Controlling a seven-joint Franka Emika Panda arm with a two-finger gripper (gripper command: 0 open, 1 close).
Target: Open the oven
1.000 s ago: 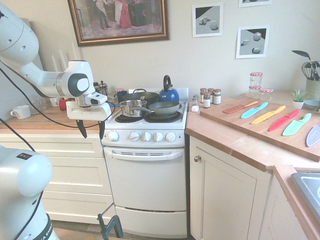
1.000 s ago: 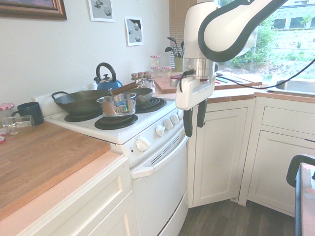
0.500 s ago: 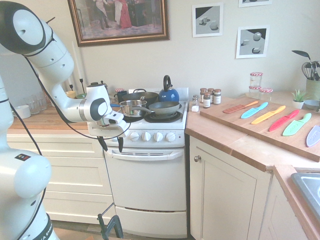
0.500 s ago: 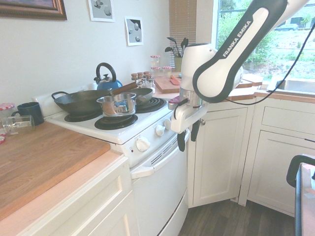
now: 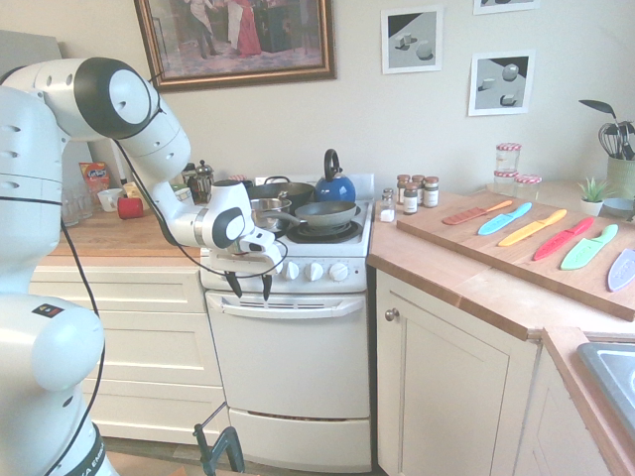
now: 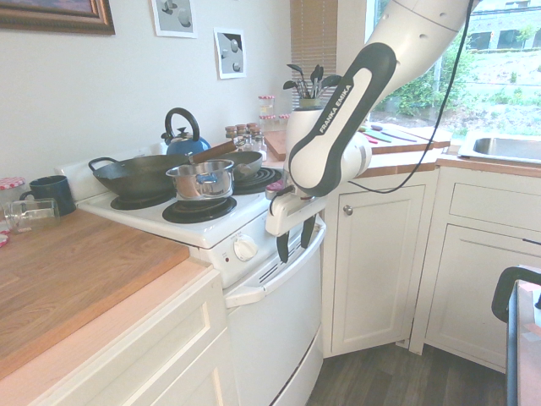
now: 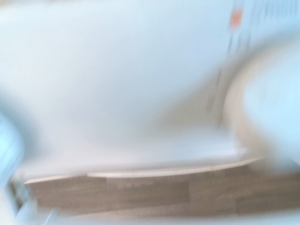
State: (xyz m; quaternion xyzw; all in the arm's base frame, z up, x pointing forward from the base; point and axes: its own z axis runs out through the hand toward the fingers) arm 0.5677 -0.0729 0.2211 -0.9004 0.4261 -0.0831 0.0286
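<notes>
The oven (image 5: 293,372) stands between cream cabinets (image 5: 129,342), its wide white door shut flush and its bar handle (image 5: 288,308) running across the top of the door just under the row of knobs (image 5: 291,270). The white arm reaches in from the side and carries the pincer (image 5: 249,288) down in front of the control panel, fingers pointing at the floor. Both exterior views show the two dark fingers (image 6: 282,246) parted with a clear gap and nothing between them. The tips hang below the knobs and at about the height of the handle, not yet touching it as far as can be told.

The fingers-down pose appears chosen so that they can drop either side of the bar and draw it outward, since the door looks hinged at its bottom edge. The task is judged to be at the approach stage, with the grasp still to come.

On the hob a steel saucepan (image 5: 262,212), a frying pan (image 5: 325,212) and a blue kettle (image 5: 334,184) sit clear of the front edge, out of the way of the door. The wrist view is blurred; it shows only a pale white surface and a strip of wood floor (image 7: 140,194).
</notes>
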